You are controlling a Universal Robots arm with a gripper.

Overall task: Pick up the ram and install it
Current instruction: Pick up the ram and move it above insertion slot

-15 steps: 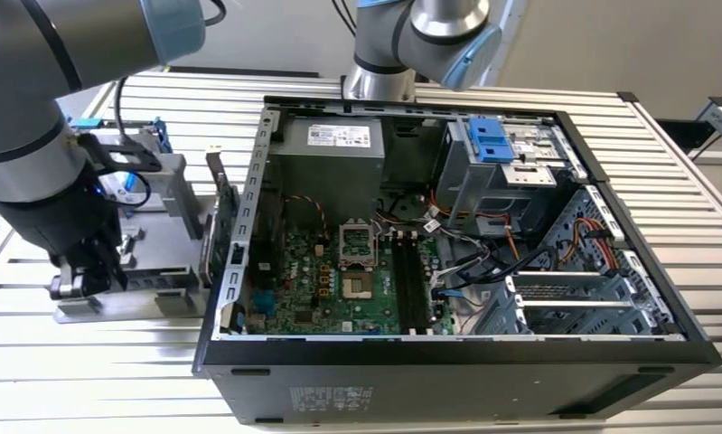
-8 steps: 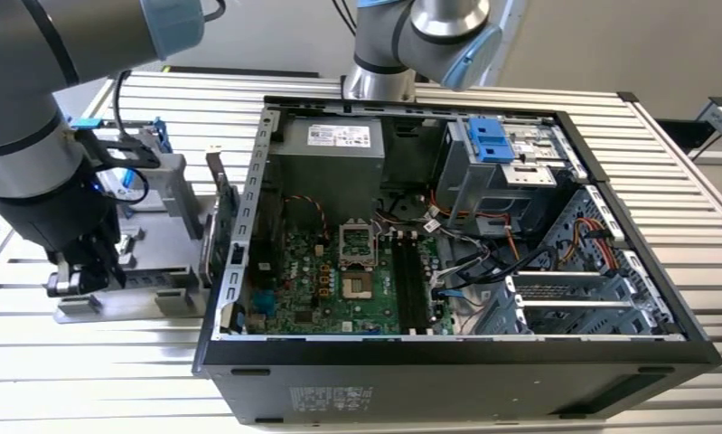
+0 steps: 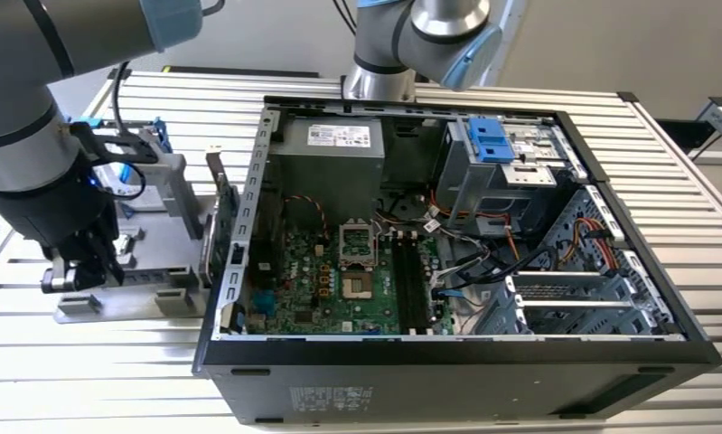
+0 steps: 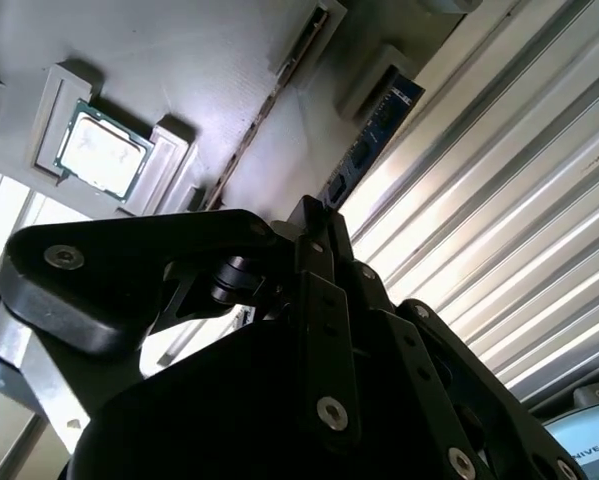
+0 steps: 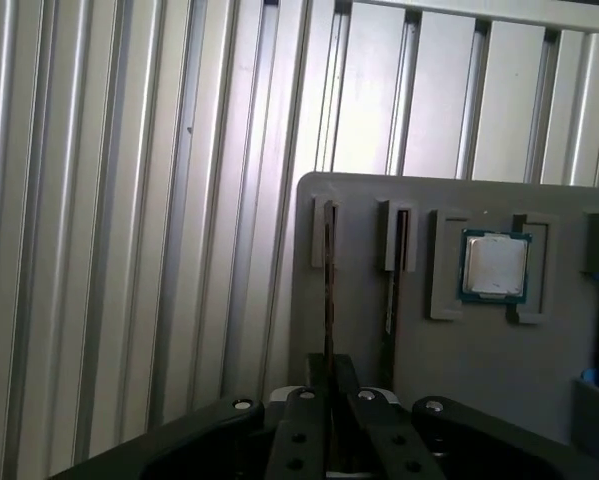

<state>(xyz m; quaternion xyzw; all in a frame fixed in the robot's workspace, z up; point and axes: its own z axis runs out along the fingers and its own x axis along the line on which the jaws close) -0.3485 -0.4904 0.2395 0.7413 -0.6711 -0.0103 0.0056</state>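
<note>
Black two-finger gripper (image 5: 329, 365) has its jaws drawn together on the long, thin, dark blue-green ram (image 5: 329, 290) circuit-board stick, one finger on each flat face; reads as clamped, no gap visible. The ram is held up on its long edge above the outermost slot of the grey plastic holder tray (image 5: 479, 400), right at the tray's edge next to bare slats of the ribbed aluminium table (image 5: 129, 200). It looks already lifted, not seated. A second thin stick (image 5: 391, 290) sits in the neighbouring slot just beside it, and a square silver processor chip (image 5: 494, 265) sits in a pocket further in. In the second wrist view the ram (image 4: 374, 135) shows black chips on its face. The tray sits near the table's edge on the exterior view's left, beside the open black computer case (image 3: 457, 353). Handling judgement: light, stiff, not slippery, but chips and contact edge are fragile. Pinch the flat faces near the top edge and pull straight. Can't tell if the grip is at mid-length.
</note>
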